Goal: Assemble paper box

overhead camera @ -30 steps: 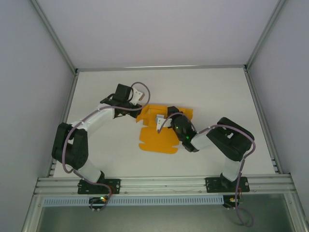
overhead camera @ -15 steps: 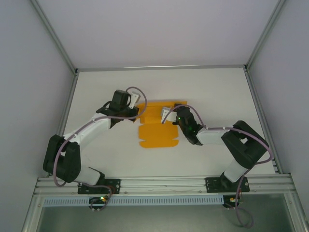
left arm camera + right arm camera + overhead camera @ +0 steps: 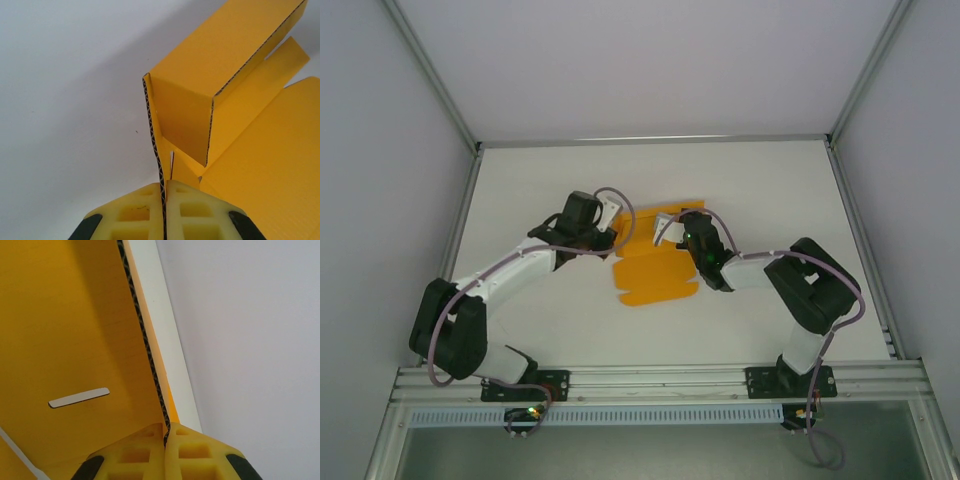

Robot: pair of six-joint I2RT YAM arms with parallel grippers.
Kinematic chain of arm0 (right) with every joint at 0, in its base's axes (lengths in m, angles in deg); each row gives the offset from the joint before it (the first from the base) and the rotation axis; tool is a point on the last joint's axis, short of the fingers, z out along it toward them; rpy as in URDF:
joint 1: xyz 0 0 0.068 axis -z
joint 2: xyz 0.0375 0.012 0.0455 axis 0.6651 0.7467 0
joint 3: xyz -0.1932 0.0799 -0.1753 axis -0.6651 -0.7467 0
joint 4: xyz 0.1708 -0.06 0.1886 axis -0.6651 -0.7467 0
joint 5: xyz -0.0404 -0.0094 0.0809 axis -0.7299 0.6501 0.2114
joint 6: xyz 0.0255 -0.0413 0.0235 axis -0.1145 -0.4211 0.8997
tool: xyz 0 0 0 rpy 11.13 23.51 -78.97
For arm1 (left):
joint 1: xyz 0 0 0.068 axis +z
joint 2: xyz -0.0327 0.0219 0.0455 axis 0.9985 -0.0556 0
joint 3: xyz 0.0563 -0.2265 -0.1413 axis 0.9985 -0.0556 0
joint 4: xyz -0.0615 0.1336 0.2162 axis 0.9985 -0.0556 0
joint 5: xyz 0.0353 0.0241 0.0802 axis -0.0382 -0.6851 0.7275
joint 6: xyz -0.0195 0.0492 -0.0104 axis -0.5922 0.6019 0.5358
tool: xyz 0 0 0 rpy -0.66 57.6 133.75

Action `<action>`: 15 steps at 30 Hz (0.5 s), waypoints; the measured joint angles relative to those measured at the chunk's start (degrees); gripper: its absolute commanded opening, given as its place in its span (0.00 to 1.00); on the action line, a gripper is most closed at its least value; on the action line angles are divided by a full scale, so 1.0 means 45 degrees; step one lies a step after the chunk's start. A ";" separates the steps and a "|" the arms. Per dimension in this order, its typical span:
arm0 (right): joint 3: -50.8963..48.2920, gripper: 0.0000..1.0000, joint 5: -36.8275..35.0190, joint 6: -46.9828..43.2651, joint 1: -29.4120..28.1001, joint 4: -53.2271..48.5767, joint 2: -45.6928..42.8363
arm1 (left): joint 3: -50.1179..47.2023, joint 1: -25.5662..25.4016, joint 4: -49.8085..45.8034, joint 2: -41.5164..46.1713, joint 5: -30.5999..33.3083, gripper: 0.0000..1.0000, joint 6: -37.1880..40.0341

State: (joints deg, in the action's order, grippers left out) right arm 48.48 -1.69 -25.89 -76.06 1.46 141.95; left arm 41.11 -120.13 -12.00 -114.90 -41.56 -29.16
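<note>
Now the right gripper [image 3: 165, 437] has just clamped onto the right wall of the paper box [image 3: 655, 275], the left gripper [image 3: 164, 200] pinching its left wall, mid-table [image 3: 780, 190], so both side walls stand ready for folding.

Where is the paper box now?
Top view: the paper box lies in the middle of the table, the left gripper pinching its left side, the right gripper its right.

Both arms hold the paper box [image 3: 655, 275].
The left end effector [image 3: 618, 233] stayed at the box's left wall; the right end effector [image 3: 669, 228] moved from its middle to its right wall, pinching shut.
</note>
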 measured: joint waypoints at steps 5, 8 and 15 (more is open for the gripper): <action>0.0063 0.17 0.0296 0.0058 0.0078 -0.0262 -0.0053 | 0.0000 -0.0010 -0.0058 0.0000 -0.0019 0.01 0.0243; 0.0073 0.30 0.0928 0.0199 0.0321 -0.1166 -0.0588 | 0.0000 -0.0010 -0.0092 0.0000 -0.0121 0.00 0.0486; 0.0763 0.39 0.2545 0.0772 0.1112 -0.4031 -0.2424 | 0.0000 -0.0170 -0.0058 0.0063 -0.0748 0.00 0.0981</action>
State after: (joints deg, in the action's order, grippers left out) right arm 51.91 9.76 -22.42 -71.06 -16.69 131.05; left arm 41.11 -120.90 -12.26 -114.61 -44.93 -24.75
